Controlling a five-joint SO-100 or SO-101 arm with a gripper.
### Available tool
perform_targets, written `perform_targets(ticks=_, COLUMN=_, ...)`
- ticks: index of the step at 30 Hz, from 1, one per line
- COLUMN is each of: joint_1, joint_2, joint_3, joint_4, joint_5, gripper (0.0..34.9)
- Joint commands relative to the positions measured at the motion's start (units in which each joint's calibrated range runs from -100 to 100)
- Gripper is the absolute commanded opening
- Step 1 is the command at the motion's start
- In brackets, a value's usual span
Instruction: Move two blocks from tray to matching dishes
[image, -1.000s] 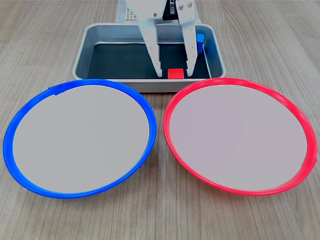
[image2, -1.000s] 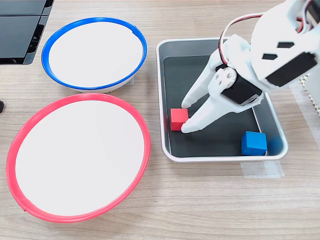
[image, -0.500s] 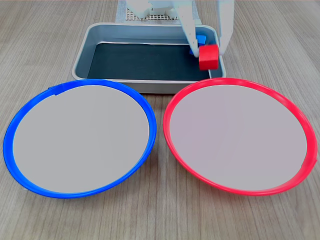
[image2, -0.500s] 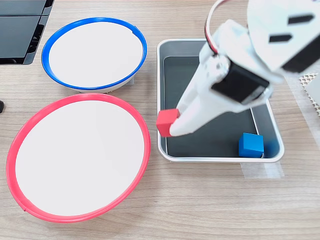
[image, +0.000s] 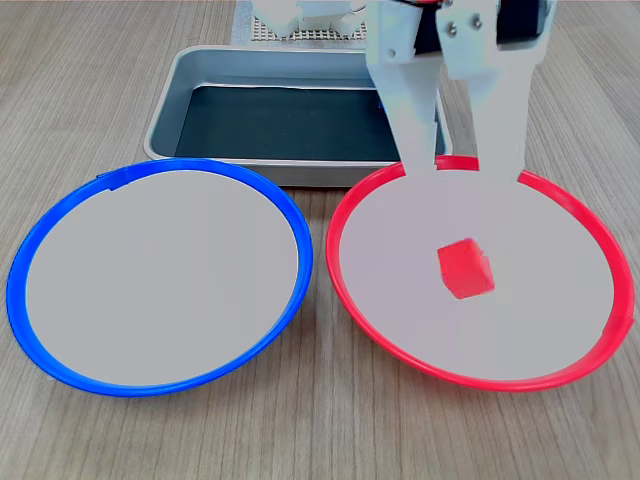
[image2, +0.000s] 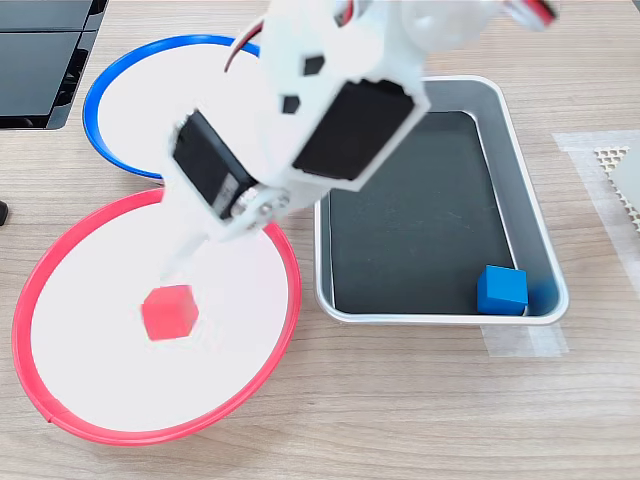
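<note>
The red block is falling into the red-rimmed dish, blurred and tilted, just below my fingertips and apart from them. My gripper hangs open over this dish, its two white fingers spread with nothing between them. The blue block lies in the tray's corner at the second exterior view's lower right; the arm hides it in the first exterior view. The blue-rimmed dish holds nothing.
The two dishes sit side by side in front of the tray on a wooden table. A black flat object lies at the second exterior view's top left. A strip of tape and a mesh pad lie near the tray.
The arm has swung from the tray's edge out over the red-rimmed dish. The gripper has opened and the red block has left its fingers, now falling into that dish.
</note>
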Motion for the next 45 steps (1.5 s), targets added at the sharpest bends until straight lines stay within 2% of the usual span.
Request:
perform_targets(ticks=1, joint_1=-1.4, joint_2=-4.5, joint_3=4.2, joint_4=0.6, joint_5=1.9, gripper=11.4)
perform_targets(ticks=2, joint_1=-1.9, joint_2=-7.1, joint_3=5.0, joint_4=4.0, joint_5=2.2, gripper=8.1)
perform_targets(ticks=3, joint_1=-2.2, joint_2=-8.9, joint_3=5.5, joint_4=7.1, joint_5=3.1, gripper=0.3)
perform_targets(ticks=4, joint_1=-2.5, joint_2=-13.5, joint_3=5.8, joint_4=18.2, joint_5=5.6, gripper=0.3)
perform_targets(ticks=7, joint_1=-1.9, joint_2=-20.9, joint_3=8.4, joint_4=34.2, joint_5=10.5, gripper=0.2)
perform_targets(ticks=10, joint_1=-1.0, joint_2=-27.2, joint_3=14.7, joint_4=38.0, joint_5=13.3, gripper=0.2)
perform_targets(ticks=12, joint_1=-0.9, joint_2=-32.2, joint_3=21.6, joint_4=37.3, joint_5=15.4, gripper=0.3)
perform_targets(ticks=14, joint_1=-0.9, joint_2=-36.4, joint_3=28.4, joint_4=35.1, joint_5=17.4, gripper=6.4)
perform_targets(ticks=18, joint_1=-1.4, joint_2=-40.7, joint_3=37.0, joint_4=31.1, joint_5=18.7, gripper=13.8)
perform_targets(ticks=19, joint_1=-2.1, joint_2=-41.7, joint_3=39.4, joint_4=29.3, joint_5=18.5, gripper=14.6)
perform_targets(ticks=28, joint_1=-5.9, joint_2=-41.7, joint_3=46.0, joint_4=22.2, joint_5=17.6, gripper=15.4)
perform_targets(ticks=36, joint_1=-7.7, joint_2=-39.1, joint_3=44.9, joint_4=22.1, joint_5=16.9, gripper=15.0)
perform_targets(ticks=45, joint_1=-6.1, joint_2=-38.3, joint_3=49.4, joint_4=17.6, joint_5=18.8, gripper=14.6)
